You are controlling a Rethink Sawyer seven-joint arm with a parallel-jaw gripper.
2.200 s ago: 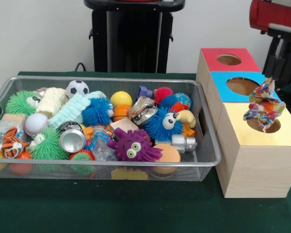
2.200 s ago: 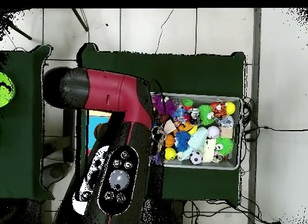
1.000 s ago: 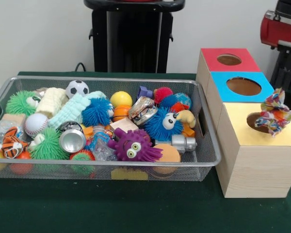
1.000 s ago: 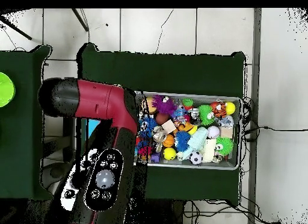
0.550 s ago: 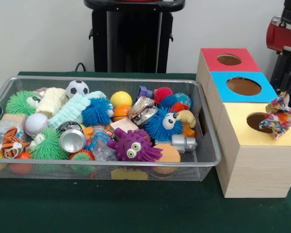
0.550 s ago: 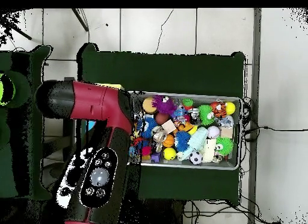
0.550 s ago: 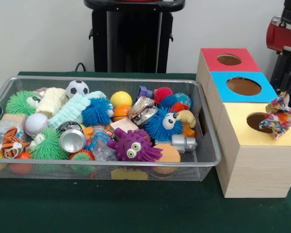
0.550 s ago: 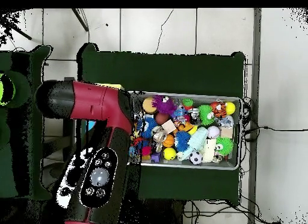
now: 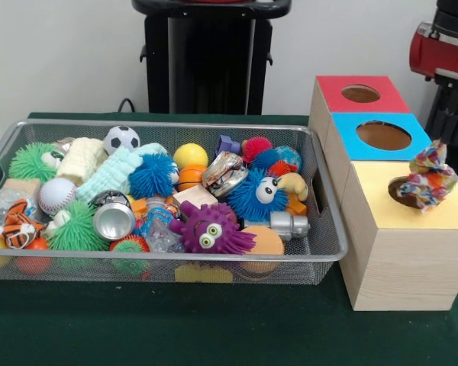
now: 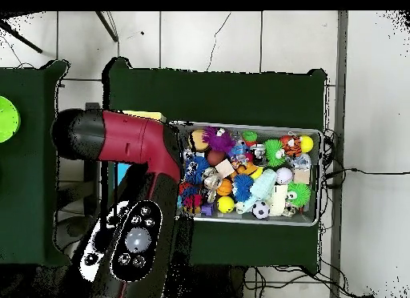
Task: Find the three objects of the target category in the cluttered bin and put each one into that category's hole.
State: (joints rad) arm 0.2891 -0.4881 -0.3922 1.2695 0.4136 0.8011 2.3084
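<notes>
A crumpled multicoloured cloth [image 9: 429, 177] hangs at the right edge of the hole [image 9: 401, 189] in the yellow-topped box [image 9: 408, 229], its lower folds touching the box top. My gripper [image 9: 441, 140] comes down from the upper right and is shut on the top of the cloth. In the overhead view the red and black arm [image 10: 136, 191] covers the boxes and the gripper. The wire bin [image 9: 327, 229] to the left holds several toys, among them a purple fuzzy monster [image 9: 210, 229], a blue fuzzy creature [image 9: 256, 194] and a light green knitted cloth [image 9: 111, 171].
Behind the yellow box stand a blue-topped box [image 9: 382, 136] and a red-topped box [image 9: 361, 94], each with a round hole. The bin [image 10: 312, 223] also holds a soccer ball [image 9: 122, 139], a baseball [image 9: 56, 194], a crushed can [image 9: 113, 219] and spiky green balls.
The cloth swung from above the hole out to the right beyond it, then came back slightly left and up. The arm shifted with it; the bin's contents stayed put.
</notes>
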